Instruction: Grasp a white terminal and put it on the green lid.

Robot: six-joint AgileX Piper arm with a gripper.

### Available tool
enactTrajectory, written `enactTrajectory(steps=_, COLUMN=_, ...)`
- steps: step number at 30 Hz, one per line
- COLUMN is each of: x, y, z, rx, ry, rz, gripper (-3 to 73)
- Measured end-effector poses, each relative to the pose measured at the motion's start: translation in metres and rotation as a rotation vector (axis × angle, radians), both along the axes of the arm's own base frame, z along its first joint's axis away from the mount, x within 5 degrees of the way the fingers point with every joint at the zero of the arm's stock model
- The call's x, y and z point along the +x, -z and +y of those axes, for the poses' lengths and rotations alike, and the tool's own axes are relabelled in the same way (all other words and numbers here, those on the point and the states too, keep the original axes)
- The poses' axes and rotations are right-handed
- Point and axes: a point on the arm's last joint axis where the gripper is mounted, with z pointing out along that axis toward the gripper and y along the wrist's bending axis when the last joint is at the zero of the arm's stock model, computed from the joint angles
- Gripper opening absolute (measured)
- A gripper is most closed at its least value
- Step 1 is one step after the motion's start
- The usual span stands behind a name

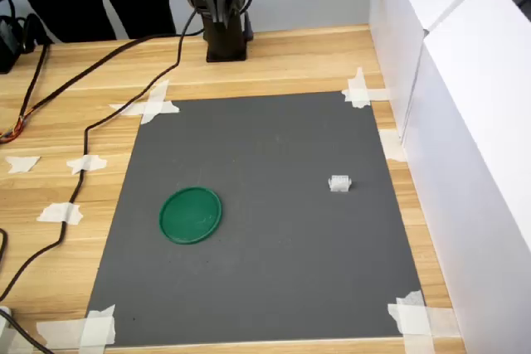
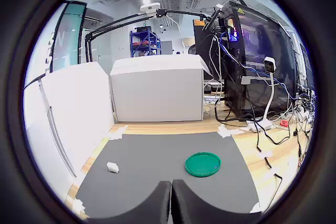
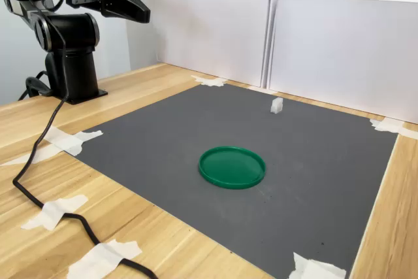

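Two task pieces lie on the grey mat [image 1: 274,230], which is taped at its corners to the wooden bench [image 1: 274,60]. The green lid [image 1: 191,215] sits flat on the mat. The white terminal [image 1: 338,183] rests on the mat well apart from the lid, on the side nearer the white panels [image 3: 313,50], touching nothing else. The gripper [image 3: 134,6] hangs high above the bench beside the arm's black base [image 3: 73,63], off the mat and far from both pieces; its fingers are pressed together with nothing between them. A black cable [image 3: 39,181] trails from the base across the bench, past strips of white tape [image 3: 62,142].
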Motion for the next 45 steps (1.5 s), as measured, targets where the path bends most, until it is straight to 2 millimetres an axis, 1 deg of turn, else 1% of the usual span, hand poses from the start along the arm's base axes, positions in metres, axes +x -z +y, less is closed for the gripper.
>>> enactTrajectory(steps=27, x=0.0, y=0.001, z=0.001, rx=0.001, ry=-0.008, rz=0.017, gripper=-1.6)
enactTrajectory(steps=33, x=0.009, y=0.004, z=-0.002, rx=-0.029, ry=-0.014, rz=0.144, gripper=-1.6)
enactTrajectory(steps=36, x=0.015, y=0.0, z=-0.004, rx=-0.073, ry=-0.031, rz=0.226, gripper=-1.6)
enactTrajectory(steps=40, x=0.028, y=-0.006, z=-0.006, rx=-0.125, ry=-0.064, rz=0.325, gripper=-1.6)
enactTrajectory(steps=45, x=0.044, y=-0.014, z=-0.009, rx=-0.108, ry=-0.084, rz=0.397, gripper=-1.6)
